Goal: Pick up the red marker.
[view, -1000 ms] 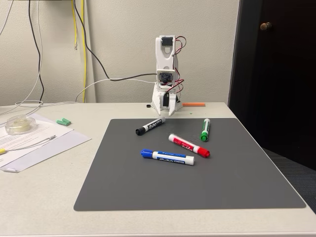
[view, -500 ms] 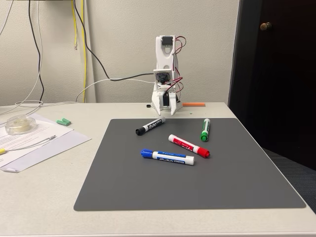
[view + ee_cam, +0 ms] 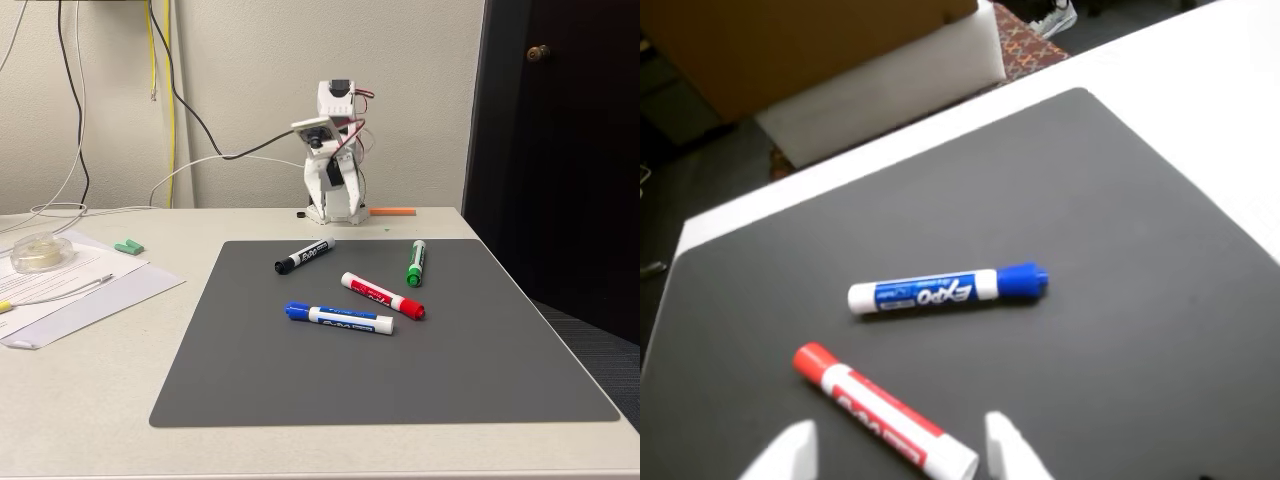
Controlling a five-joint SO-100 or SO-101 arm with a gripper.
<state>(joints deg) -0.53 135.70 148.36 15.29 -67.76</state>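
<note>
In the fixed view you see the arm (image 3: 330, 160) standing at the far edge of the bench (image 3: 100, 340), folded up and well apart from the markers. A dark grey mat (image 3: 400, 380) covers the middle of the bench. Four markers lie on it: the red marker (image 3: 382, 295) near the centre, the blue-capped marker (image 3: 340, 317) just in front of it, the green marker (image 3: 415, 262) behind it to the right, and a black-capped marker (image 3: 303, 256) behind it to the left. None of the four touches another.

On the left side of the bench you find a round clear container (image 3: 41, 251) resting on sheets of paper (image 3: 90, 290); its contents cannot be made out. A small green object (image 3: 129, 246) lies just behind the paper, and an orange strip (image 3: 391, 211) lies beside the arm's base.

The wrist view gives you what the fixed view does not: the hand (image 3: 902, 452) is released, its two white fingertips (image 3: 1005, 440) spread wide. The red marker (image 3: 885, 410) lies on the mat between them, untouched, with one red end pointing to the upper left. The blue-capped marker (image 3: 945, 289) lies beyond it. Past the bench edge you also see a white block (image 3: 880, 85) and a brown surface (image 3: 790, 40).
</note>
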